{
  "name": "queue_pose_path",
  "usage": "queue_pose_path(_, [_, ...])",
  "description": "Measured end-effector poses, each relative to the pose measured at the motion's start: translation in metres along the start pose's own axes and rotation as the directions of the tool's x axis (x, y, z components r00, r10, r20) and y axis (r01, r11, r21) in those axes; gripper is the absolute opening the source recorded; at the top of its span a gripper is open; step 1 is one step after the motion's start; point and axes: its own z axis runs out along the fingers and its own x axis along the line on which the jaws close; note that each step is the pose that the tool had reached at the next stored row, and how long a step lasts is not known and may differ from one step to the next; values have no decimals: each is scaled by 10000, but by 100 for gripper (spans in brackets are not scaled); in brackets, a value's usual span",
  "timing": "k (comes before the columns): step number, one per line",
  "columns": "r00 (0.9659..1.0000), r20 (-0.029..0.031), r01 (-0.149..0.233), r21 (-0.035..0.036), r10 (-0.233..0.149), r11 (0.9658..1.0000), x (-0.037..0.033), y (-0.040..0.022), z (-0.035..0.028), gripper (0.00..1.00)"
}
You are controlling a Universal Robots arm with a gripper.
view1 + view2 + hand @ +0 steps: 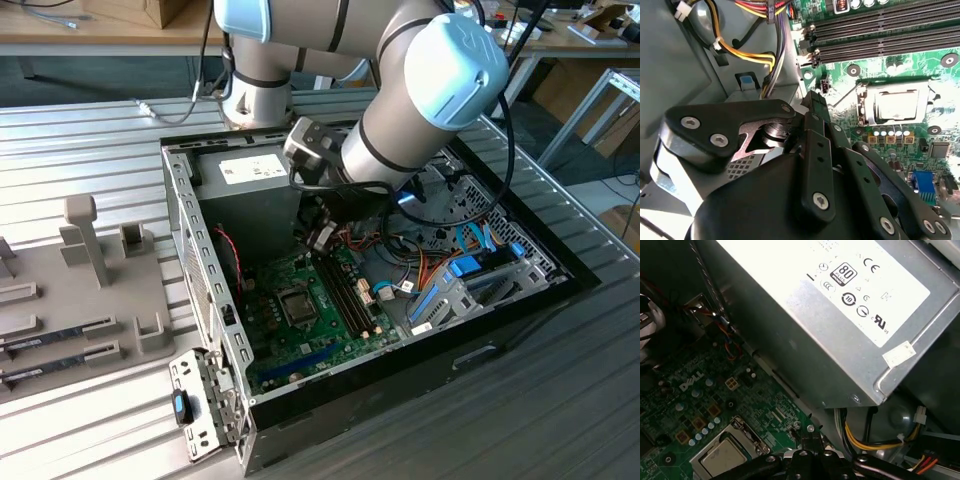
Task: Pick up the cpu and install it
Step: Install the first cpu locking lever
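Observation:
The cpu (896, 105), a flat square chip with a silver top, lies in the motherboard socket inside a metal frame. It shows too in the first wrist view (722, 456) and, small, in the exterior view (297, 306). My gripper (815, 101) hangs inside the open computer case, above the board's edge near the power supply, a short way off the cpu and not touching it. Its black fingers stand shut together with nothing visible between them. The fingertips also show in the first wrist view (809, 436), and the gripper in the exterior view (322, 236).
The grey power supply (840, 325) sits close beside the gripper, with yellow and black cables (747, 52) under it. Memory slots (880, 30) run past the socket. Grey drive brackets (460, 280) with blue parts stand at the case's right side. A grey fixture plate (80, 290) lies at the exterior view's left.

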Motion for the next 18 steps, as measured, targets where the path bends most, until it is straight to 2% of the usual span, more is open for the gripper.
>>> queue_pose_path(7, [10000, 2, 2, -4, -2, 10000, 23, 7, 30, 11])
queue_pose_path(18, [10000, -2, 13, -5, -13, 10000, 99, -56, -10, 11])
